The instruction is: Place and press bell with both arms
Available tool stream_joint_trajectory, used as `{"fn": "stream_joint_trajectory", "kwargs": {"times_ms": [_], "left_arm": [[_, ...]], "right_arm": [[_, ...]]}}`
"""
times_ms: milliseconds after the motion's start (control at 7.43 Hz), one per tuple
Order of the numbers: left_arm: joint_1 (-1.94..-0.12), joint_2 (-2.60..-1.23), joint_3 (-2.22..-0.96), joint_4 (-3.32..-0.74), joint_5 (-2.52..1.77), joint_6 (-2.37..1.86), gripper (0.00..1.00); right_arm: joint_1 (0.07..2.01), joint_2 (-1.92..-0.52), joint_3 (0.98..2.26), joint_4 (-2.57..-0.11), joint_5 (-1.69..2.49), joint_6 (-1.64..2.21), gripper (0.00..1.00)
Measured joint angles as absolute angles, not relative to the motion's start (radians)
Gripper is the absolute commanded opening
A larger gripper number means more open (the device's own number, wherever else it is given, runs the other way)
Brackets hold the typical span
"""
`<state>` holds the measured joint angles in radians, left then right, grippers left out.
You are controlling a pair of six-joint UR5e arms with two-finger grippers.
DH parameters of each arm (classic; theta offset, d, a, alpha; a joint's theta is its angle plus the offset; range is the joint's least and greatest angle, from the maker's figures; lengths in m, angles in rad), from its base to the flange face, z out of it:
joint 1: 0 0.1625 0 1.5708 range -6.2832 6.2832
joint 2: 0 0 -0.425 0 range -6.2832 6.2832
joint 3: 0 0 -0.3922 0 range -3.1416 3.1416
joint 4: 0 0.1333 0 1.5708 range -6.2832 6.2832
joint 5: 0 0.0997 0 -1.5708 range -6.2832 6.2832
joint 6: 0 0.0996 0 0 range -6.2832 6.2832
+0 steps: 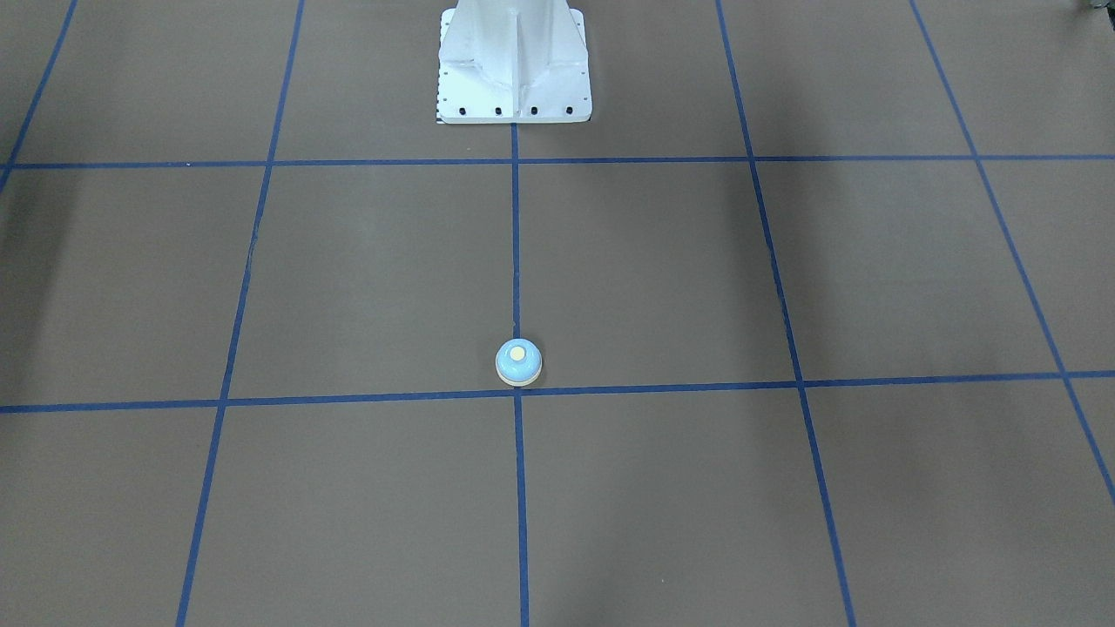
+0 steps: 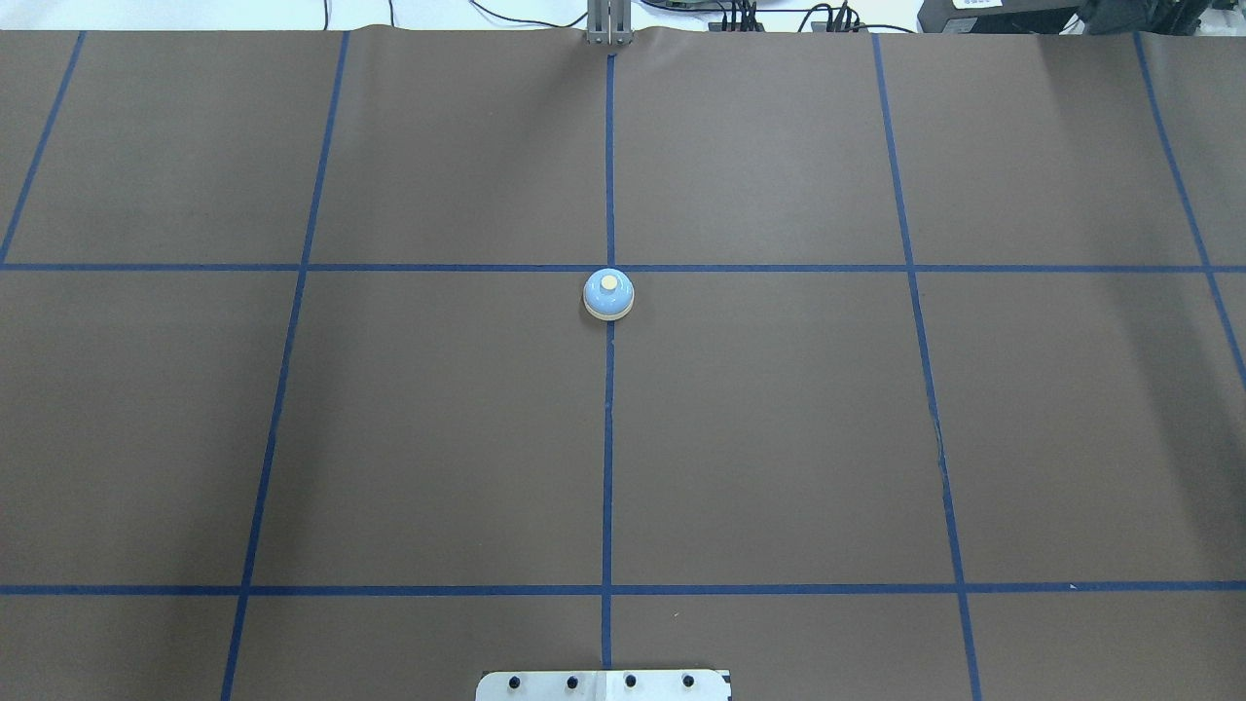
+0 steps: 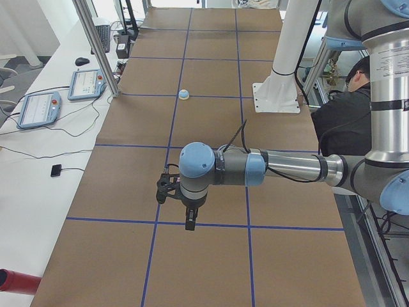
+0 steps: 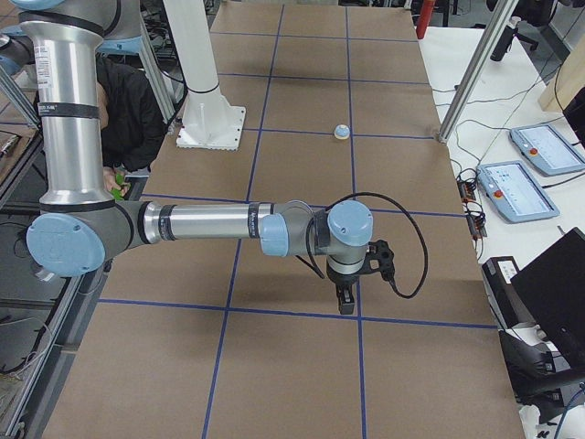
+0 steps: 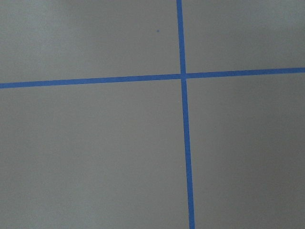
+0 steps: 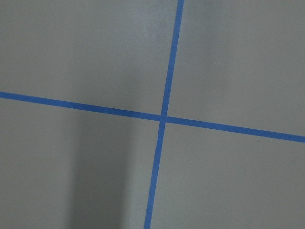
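Small blue bell (image 2: 608, 294) upright on the desk (image 2: 438, 438), on the centre tape line (image 2: 607, 438), midway between the two ends and somewhat nearer the far edge than the pedestal (image 1: 514, 70) edge. Pedestal cut off by the frame. Seen from the side only: left gripper (image 3: 190, 220) points down over the desk's left end, right gripper (image 4: 346, 302) likewise over the right end. Spread or pressed together, cannot tell for either. Wrist cameras give only tape crossings.
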<state>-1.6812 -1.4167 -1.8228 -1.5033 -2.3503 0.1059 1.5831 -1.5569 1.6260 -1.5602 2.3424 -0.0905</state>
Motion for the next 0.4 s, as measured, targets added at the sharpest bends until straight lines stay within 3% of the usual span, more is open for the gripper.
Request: {"fn": "stream_joint_trajectory", "kwargs": {"times_ms": [404], "left_arm": [[-1.681,-1.417,-1.829,-1.503,-2.35,0.106,1.0]], "right_arm": [[1.583,-1.557,1.627,-1.559,2.344,-0.091,1.0]]}}
